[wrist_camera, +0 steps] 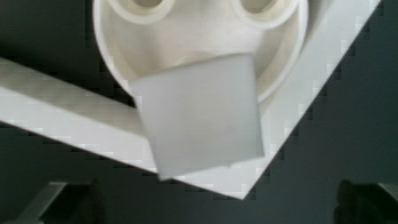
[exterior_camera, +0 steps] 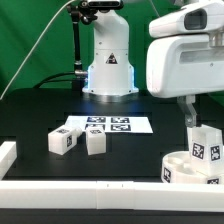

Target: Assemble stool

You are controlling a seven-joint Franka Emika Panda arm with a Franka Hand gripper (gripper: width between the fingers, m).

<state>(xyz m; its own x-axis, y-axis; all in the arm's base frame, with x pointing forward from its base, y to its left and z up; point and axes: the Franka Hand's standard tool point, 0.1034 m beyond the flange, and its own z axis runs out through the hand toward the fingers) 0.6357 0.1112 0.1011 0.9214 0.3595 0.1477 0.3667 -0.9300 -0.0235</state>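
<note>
Seat (exterior_camera: 176, 160) sits in rail (exterior_camera: 100, 192) corner, one leg (exterior_camera: 206, 143) upright in it. Gripper (wrist_camera: 210, 200) over that leg, jaws wide apart, empty. Two loose legs (exterior_camera: 62, 142) well apart from seat. Likely next: clamp leg, twist home.

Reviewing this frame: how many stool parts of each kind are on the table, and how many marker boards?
Legs: 3 (two loose legs, one upright leg at the seat disc)
Seat disc: 1
Marker board: 1
Total: 5
</note>
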